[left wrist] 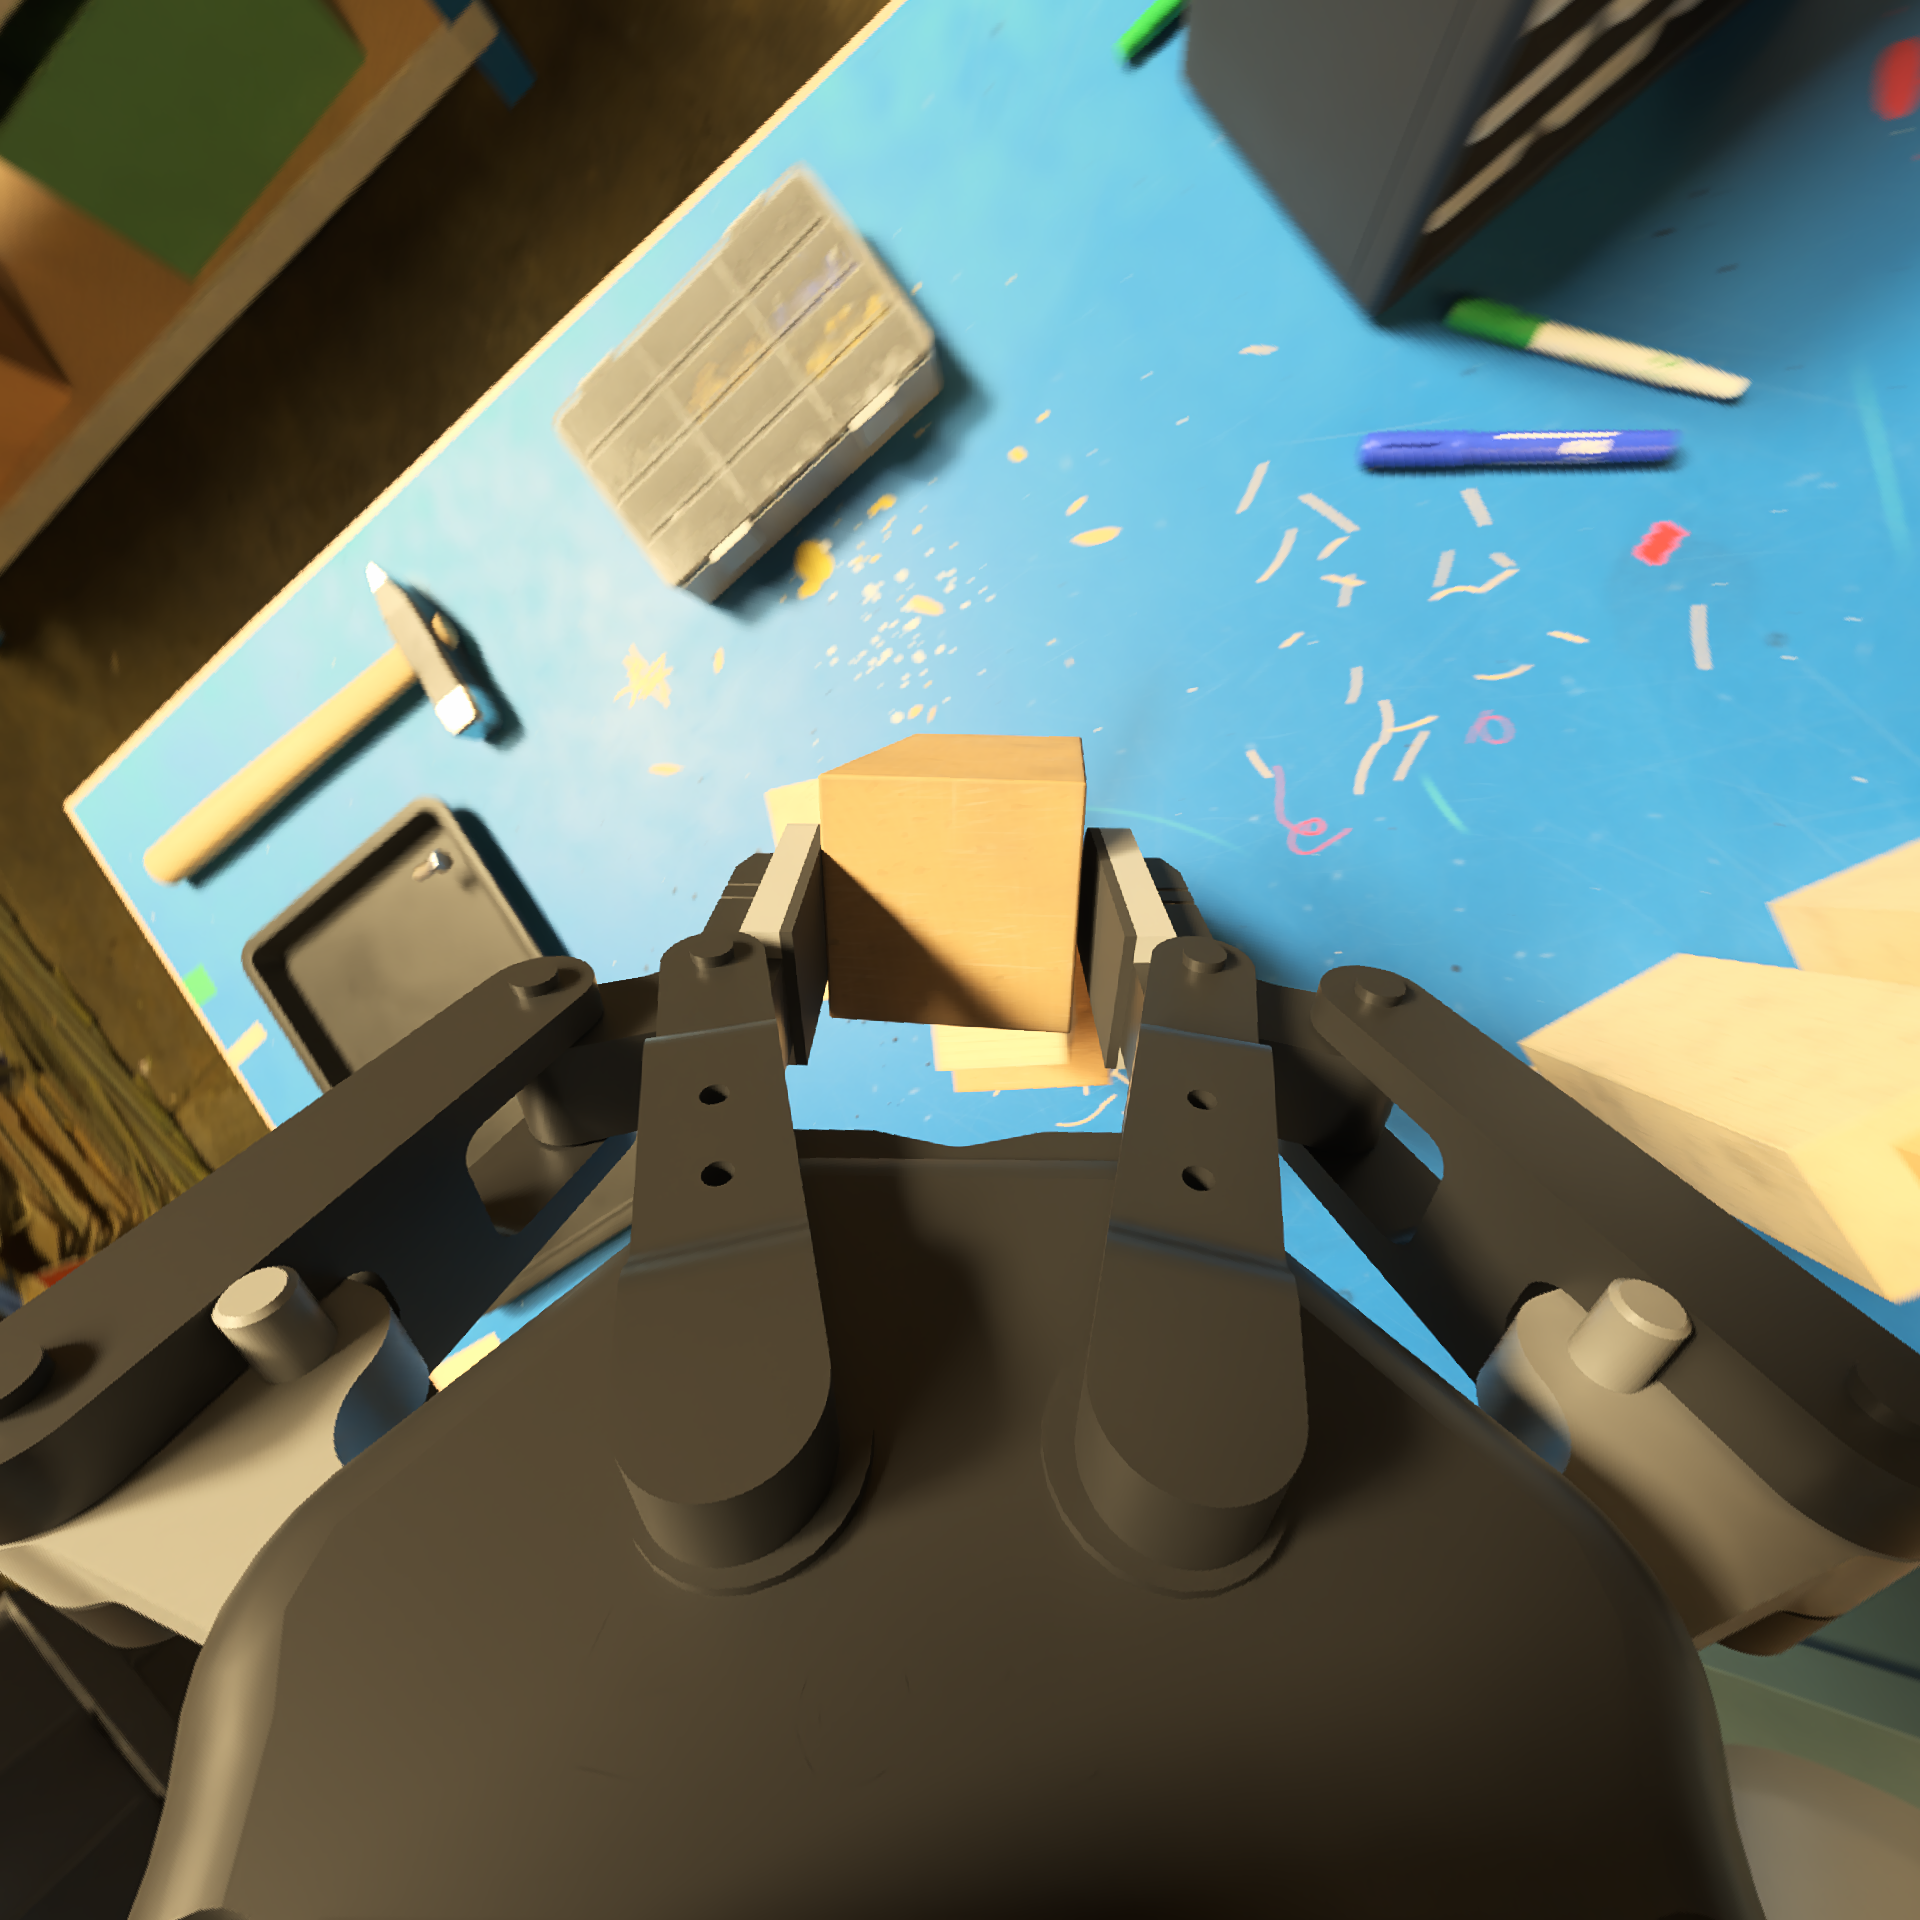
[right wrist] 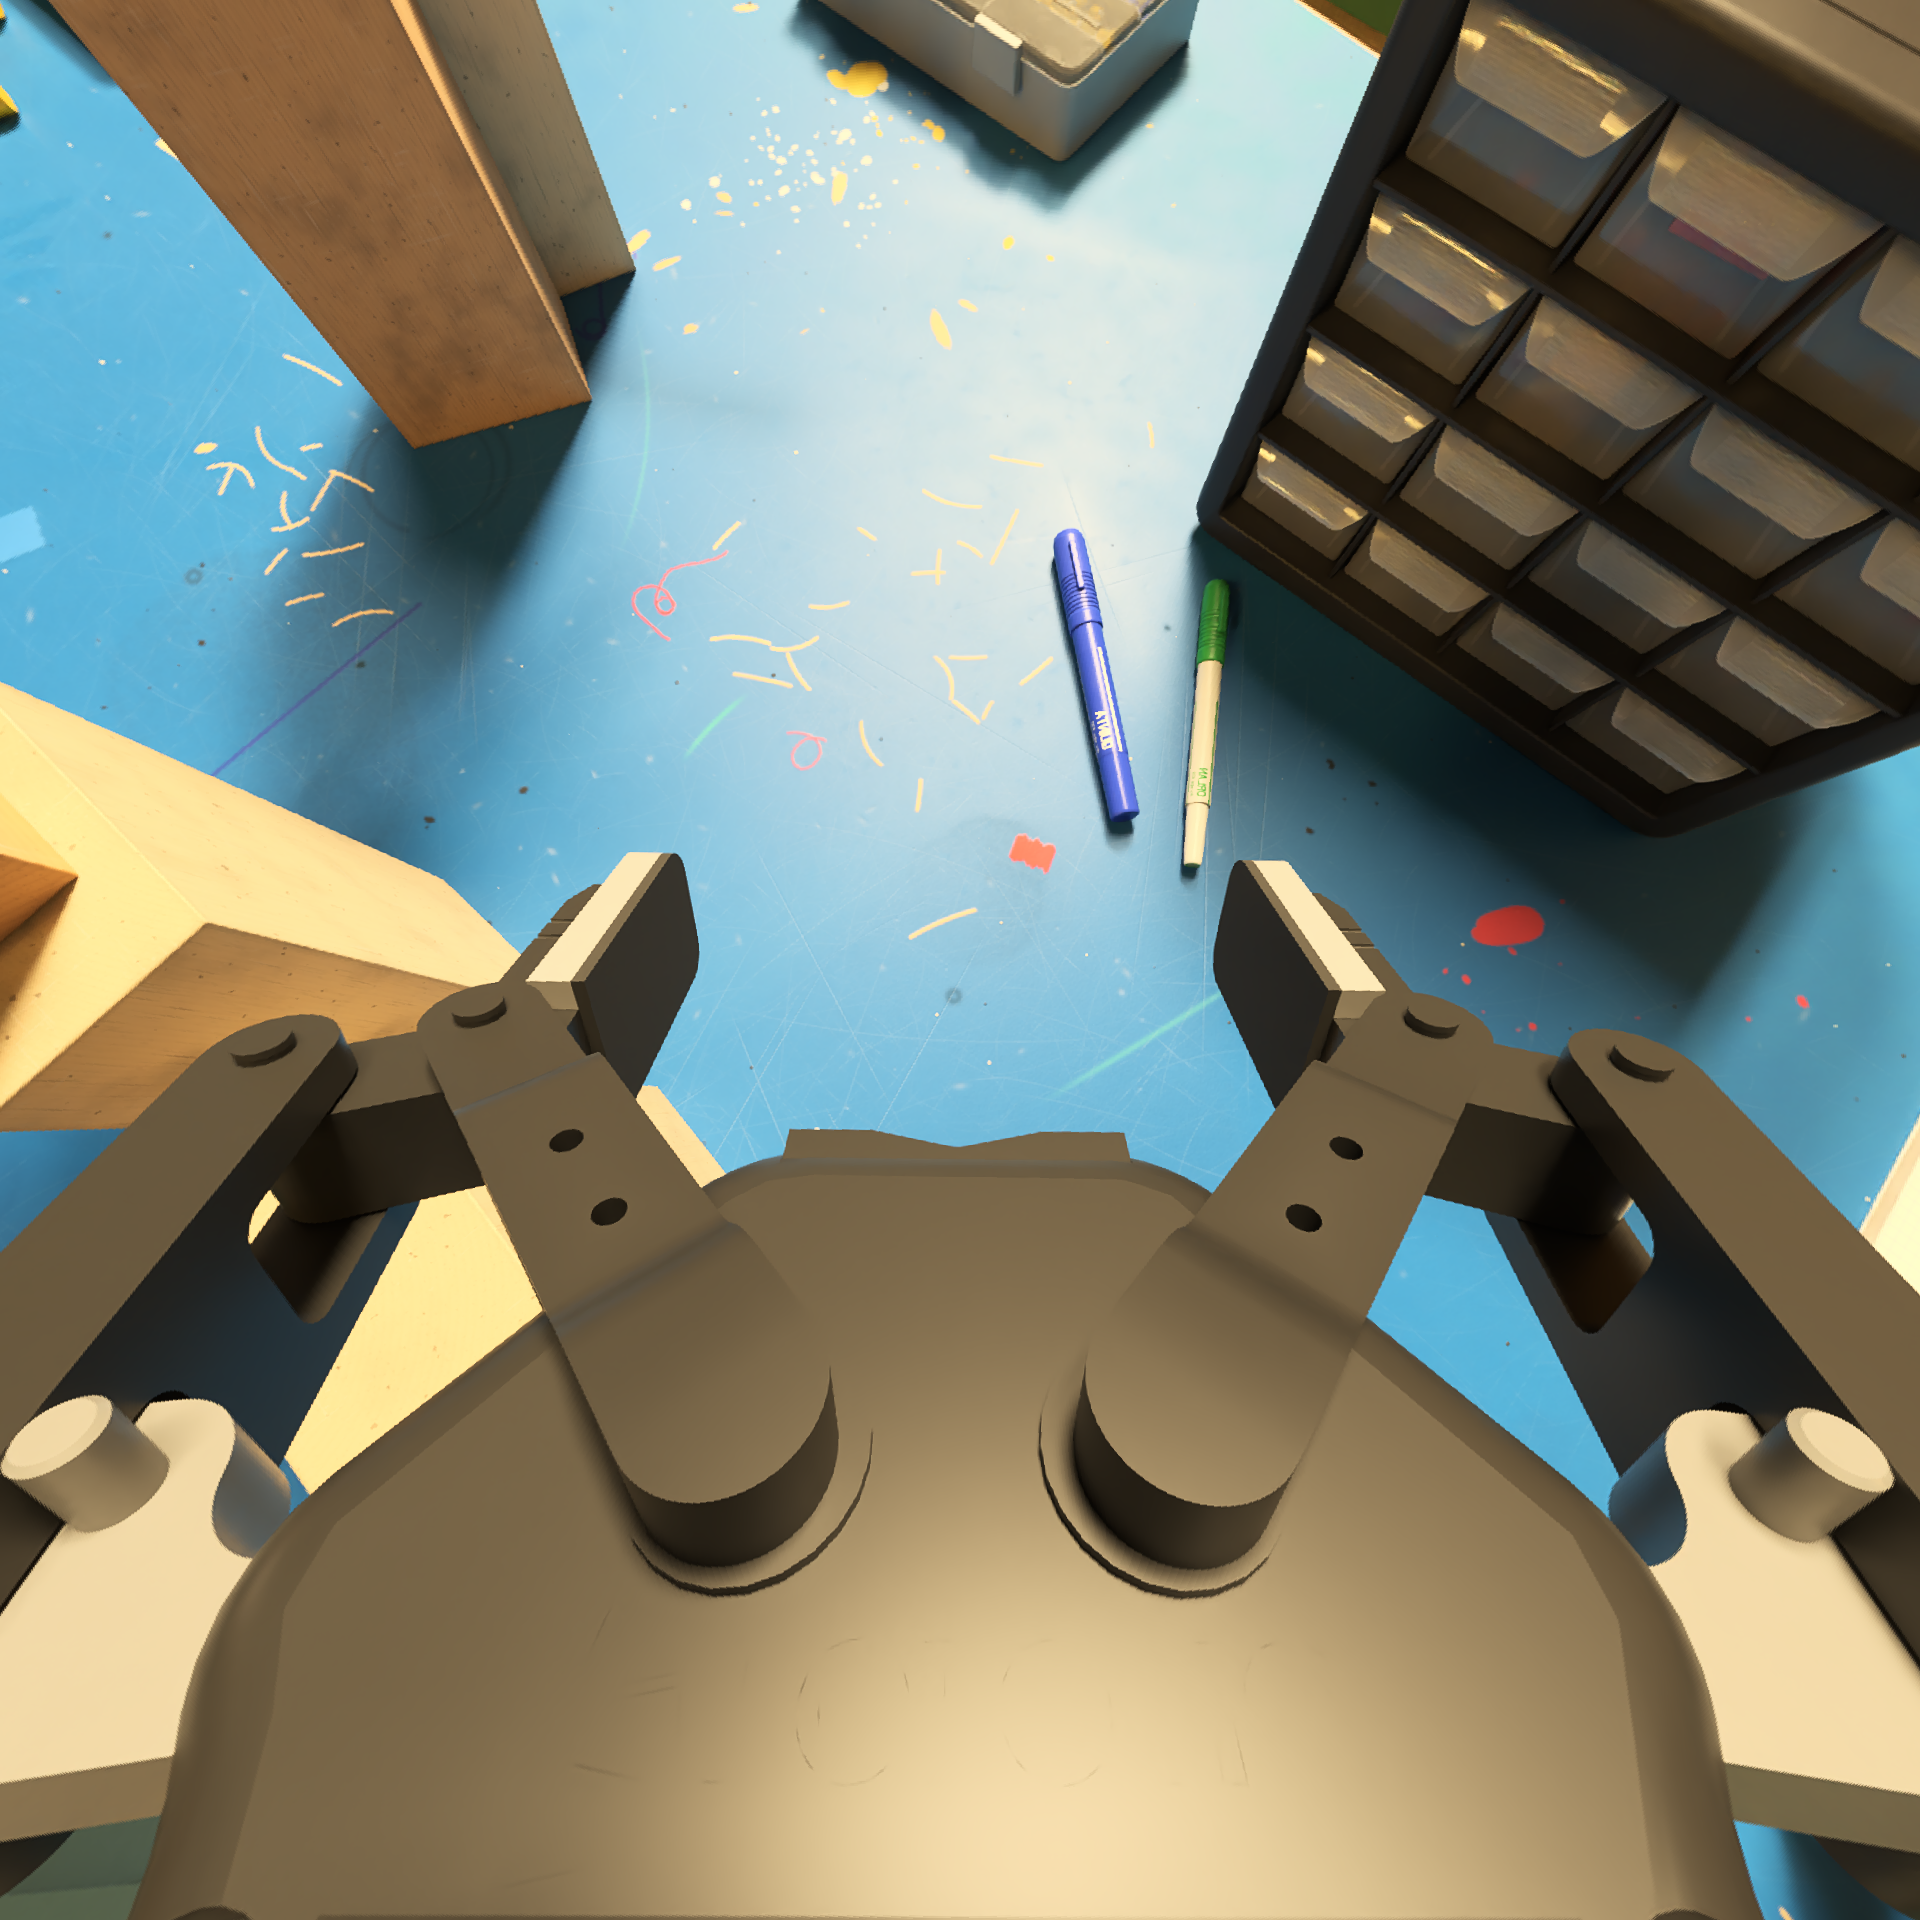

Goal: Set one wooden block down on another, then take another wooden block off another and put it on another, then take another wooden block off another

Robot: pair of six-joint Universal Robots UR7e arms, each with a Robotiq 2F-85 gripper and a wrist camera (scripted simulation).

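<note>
In the left wrist view my left gripper [left wrist: 951, 883] is shut on a tan wooden block [left wrist: 951, 883], a cube, with one pad on each side face. Paler wooden blocks [left wrist: 1003, 1049] show just under it on the blue table; whether the cube rests on them I cannot tell. A large pale wooden block [left wrist: 1745, 1101] lies at the right. In the right wrist view my right gripper [right wrist: 956, 935] is open and empty above bare table. A tall brown wooden block [right wrist: 353, 208] stands at the upper left and a pale wooden block [right wrist: 197, 914] lies at the left.
A blue marker [left wrist: 1517, 449] [right wrist: 1096, 675] and a green-capped marker [left wrist: 1595, 348] [right wrist: 1205, 717] lie on the table. A dark drawer cabinet [right wrist: 1621, 395] [left wrist: 1455, 125] stands at the right. A clear parts box [left wrist: 748, 384], a hammer [left wrist: 322, 717] and a black tray [left wrist: 395, 935] lie near the table's left edge.
</note>
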